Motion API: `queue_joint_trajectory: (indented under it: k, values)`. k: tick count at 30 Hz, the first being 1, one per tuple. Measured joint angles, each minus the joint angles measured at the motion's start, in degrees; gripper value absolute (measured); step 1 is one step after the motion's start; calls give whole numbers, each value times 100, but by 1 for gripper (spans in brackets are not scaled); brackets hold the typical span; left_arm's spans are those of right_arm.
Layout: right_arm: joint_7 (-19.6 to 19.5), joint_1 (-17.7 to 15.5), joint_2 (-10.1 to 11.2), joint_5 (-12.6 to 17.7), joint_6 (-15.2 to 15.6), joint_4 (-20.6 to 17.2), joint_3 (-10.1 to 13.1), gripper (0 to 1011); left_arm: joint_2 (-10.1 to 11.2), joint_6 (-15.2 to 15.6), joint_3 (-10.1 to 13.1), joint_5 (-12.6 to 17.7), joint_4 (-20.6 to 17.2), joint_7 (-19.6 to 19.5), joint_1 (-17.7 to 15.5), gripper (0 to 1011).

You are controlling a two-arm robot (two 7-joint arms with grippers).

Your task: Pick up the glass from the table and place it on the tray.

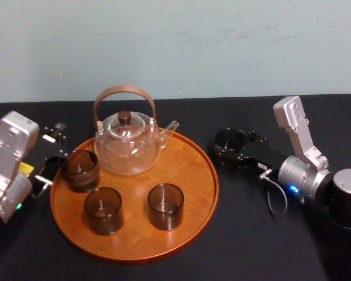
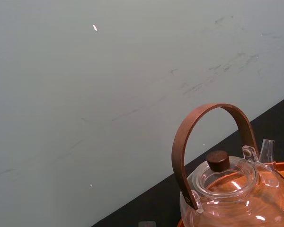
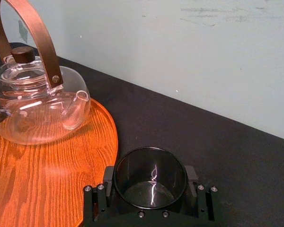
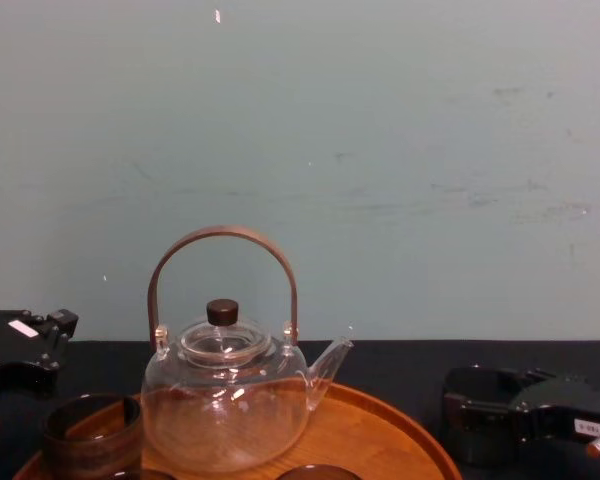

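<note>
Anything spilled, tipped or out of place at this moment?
Nothing spilled or tipped. The teapot and three glasses stand upright on the tray. The only stray is a fourth glass, on the table right of the tray, clasped by the right gripper. The left gripper sits closed at the tray's left rim.

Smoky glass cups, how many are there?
4. Three dark smoky glass cups stand on the round orange-brown wooden tray: left, front-left, front-middle. The fourth cup is on the black table, inside the right pincer. None seems hidden.
</note>
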Motion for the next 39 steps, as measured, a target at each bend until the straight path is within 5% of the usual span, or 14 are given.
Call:
queue_joint_trajectory:
  k: [39]
  values:
    - [-11,-20,12,13,1,-31,8,902,0,0,0,0,0,0,0,0]
